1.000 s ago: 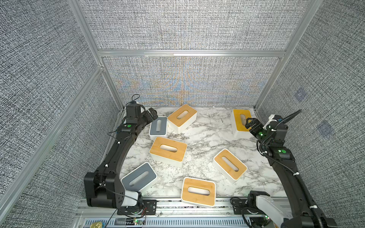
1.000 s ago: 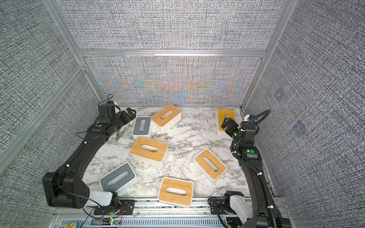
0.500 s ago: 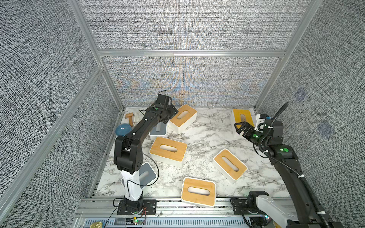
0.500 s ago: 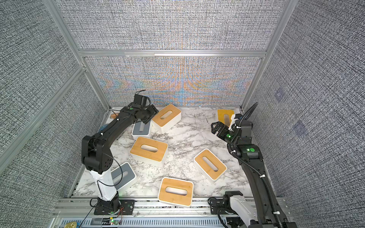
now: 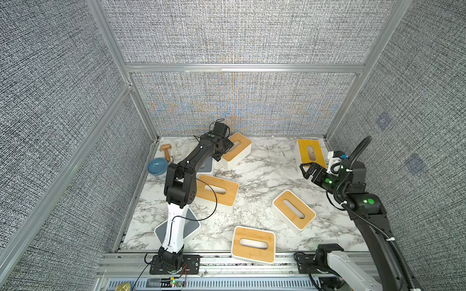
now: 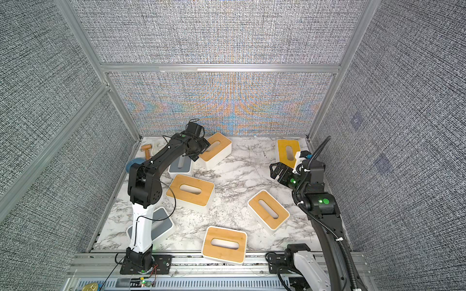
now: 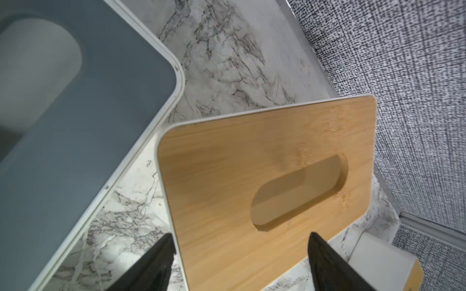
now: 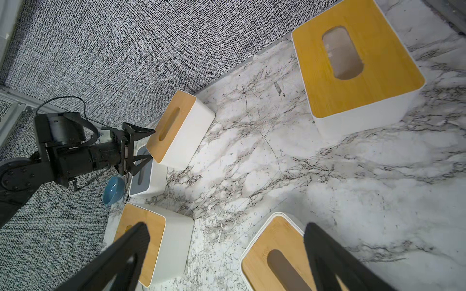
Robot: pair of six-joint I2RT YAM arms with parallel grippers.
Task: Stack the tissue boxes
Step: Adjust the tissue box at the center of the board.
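Several tissue boxes stand on the marble table (image 5: pixel 262 176). My left gripper (image 7: pixel 239 235) is at the back, open across the short end of a bamboo-lidded tissue box (image 5: pixel 235 150), one finger on each side. A grey-lidded box (image 5: pixel 208 165) sits right beside that end. The box between my fingers is still on the table. My right gripper (image 5: pixel 306 171) hangs open and empty in front of the back-right bamboo box (image 5: pixel 310 152). Other bamboo boxes lie mid-left (image 5: pixel 216 192), right (image 5: pixel 293 214) and front (image 5: pixel 253 244). A second grey box (image 5: pixel 193 226) is partly hidden by my left arm.
A blue bowl (image 5: pixel 157 166) and a small wooden roller (image 5: pixel 165 148) sit in the back-left corner. Fabric walls with metal posts enclose the table on three sides. A metal rail (image 5: pixel 227 262) runs along the front edge.
My left arm swung from the left corner to the back bamboo box and its jaws narrowed a little, still open. My right gripper drew back from the back-right box, staying open.
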